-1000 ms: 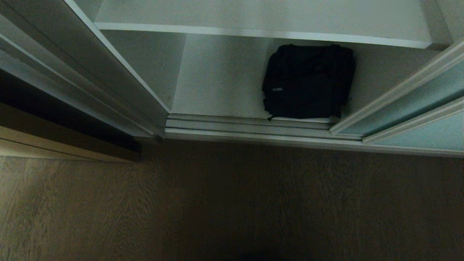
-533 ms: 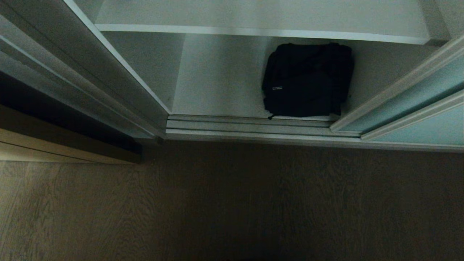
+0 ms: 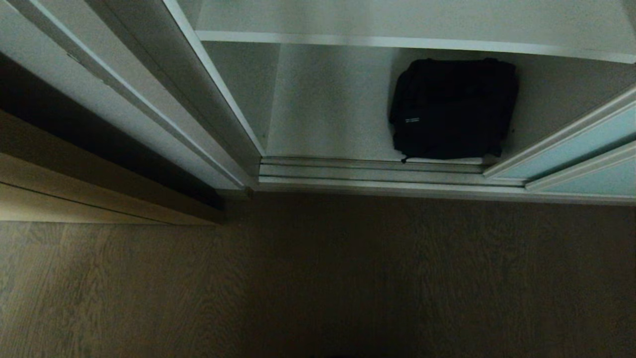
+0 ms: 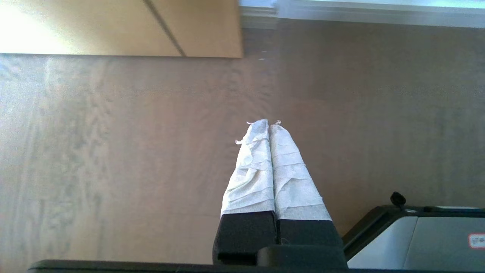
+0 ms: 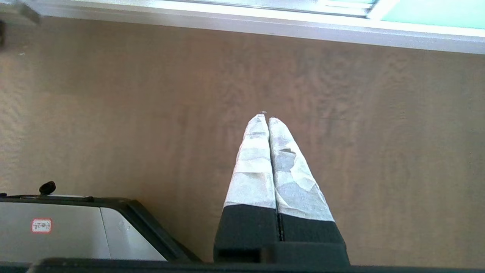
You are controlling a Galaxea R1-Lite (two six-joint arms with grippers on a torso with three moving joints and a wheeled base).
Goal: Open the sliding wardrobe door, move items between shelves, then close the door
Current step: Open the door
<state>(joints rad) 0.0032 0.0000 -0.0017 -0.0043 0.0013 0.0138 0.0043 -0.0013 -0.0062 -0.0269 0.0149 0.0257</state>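
A soft black fabric bag lies on the wardrobe's white bottom board, under a white shelf. The frosted pale blue-green sliding wardrobe door stands pushed to the right, leaving the opening bare. Neither arm shows in the head view. My left gripper hangs shut over the wood floor, its taped fingers pressed together with nothing between them. My right gripper is likewise shut and empty above the floor, well short of the wardrobe.
A silver floor track runs along the wardrobe's front. A white side panel and a light wood door stand at the left. Wood floor lies in front. The robot's own base shows in both wrist views.
The whole head view has shifted to the right, so the camera has turned or moved left. The bag and the door keep their places in the wardrobe.
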